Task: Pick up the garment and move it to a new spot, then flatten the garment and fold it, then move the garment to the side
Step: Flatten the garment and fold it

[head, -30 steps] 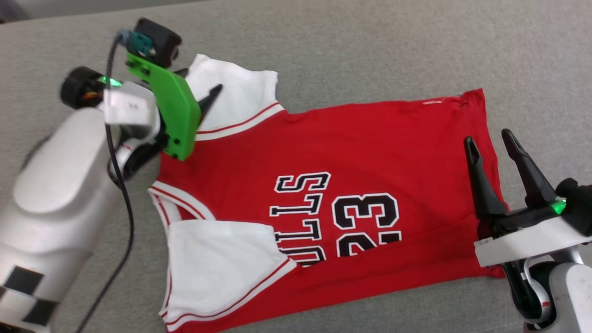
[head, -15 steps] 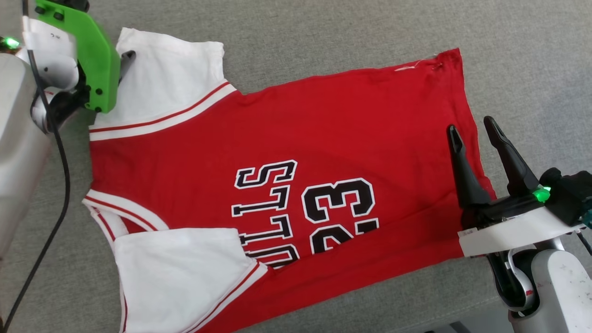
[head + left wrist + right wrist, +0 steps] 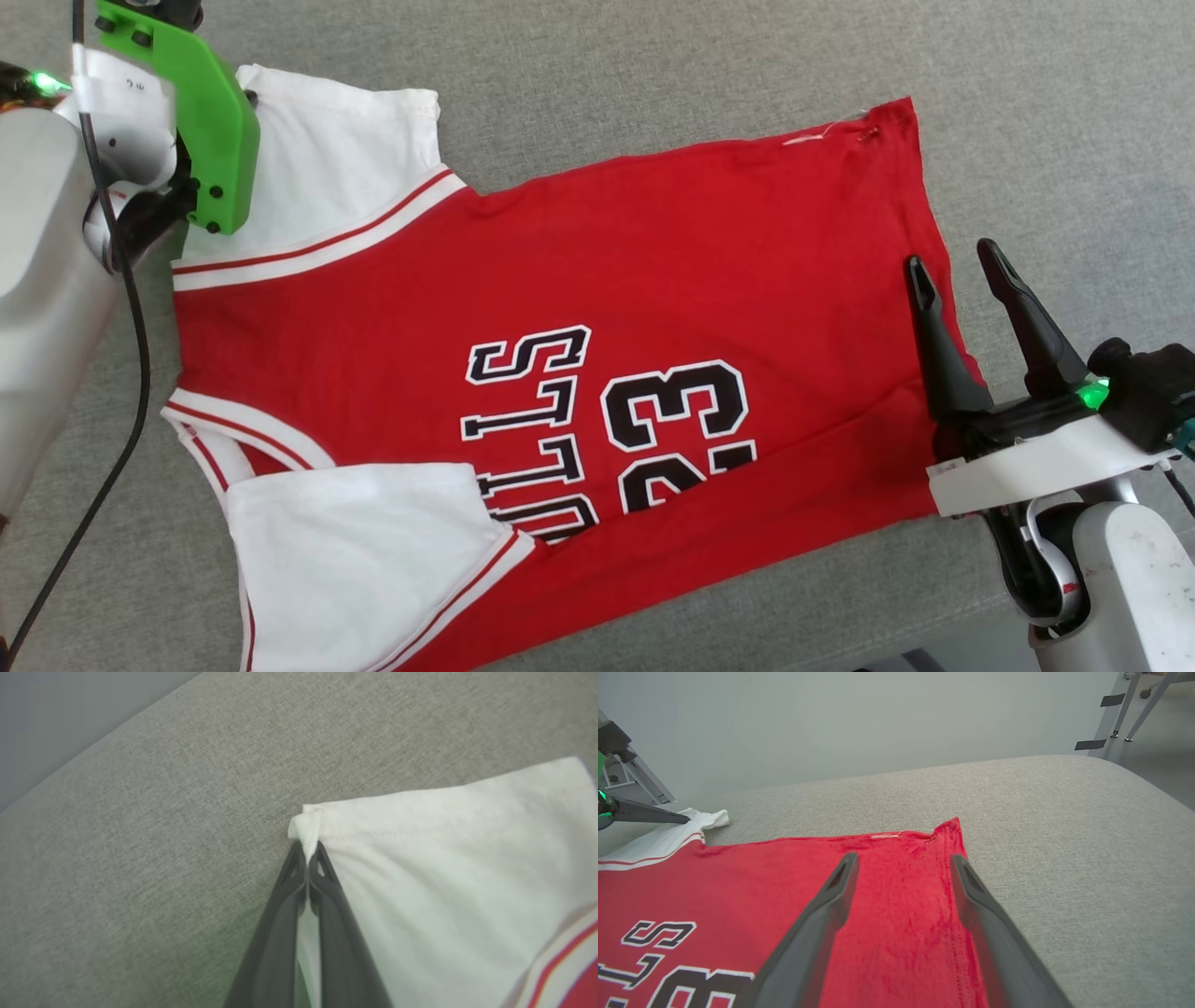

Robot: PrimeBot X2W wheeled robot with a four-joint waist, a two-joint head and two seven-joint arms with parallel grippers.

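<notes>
Here the red jersey-style T-shirt with white short sleeves (image 3: 560, 280) lies spread out, print side up. The grey woven upholstered surface (image 3: 653, 75) lies under it and shows bare all round its edges. The black-and-white "BULLS 23" print (image 3: 607, 420) sits on the garment's chest. One white sleeve (image 3: 355, 551) is folded inward over the chest and covers the first letters of the print. The other white sleeve (image 3: 327, 159), edged in red-and-white striped trim, lies flat at the opposite shoulder.

The left gripper (image 3: 307, 847) is at the outer corner of that flat sleeve (image 3: 444, 882). Its two long dark fingers are clenched together on a small pinch of the white hem, which bunches up just beyond their tips. In the head view a bright green plastic plate (image 3: 210, 131) on that wrist overlaps the sleeve's edge. A black cable (image 3: 140, 308) hangs from the arm just beside the garment's collar end.

The right gripper (image 3: 954, 259) is at the garment's bottom hem, jaws released and spread wide. One finger is over the red cloth and the other over the grey surface just past the hem. In the right wrist view (image 3: 904, 857) the stitched hem runs between the fingers. Whether they touch the cloth I cannot tell. Beyond the hem's far corner (image 3: 945, 828), well apart from the garment, thin grey metal legs (image 3: 1125, 704) stand on the floor.
</notes>
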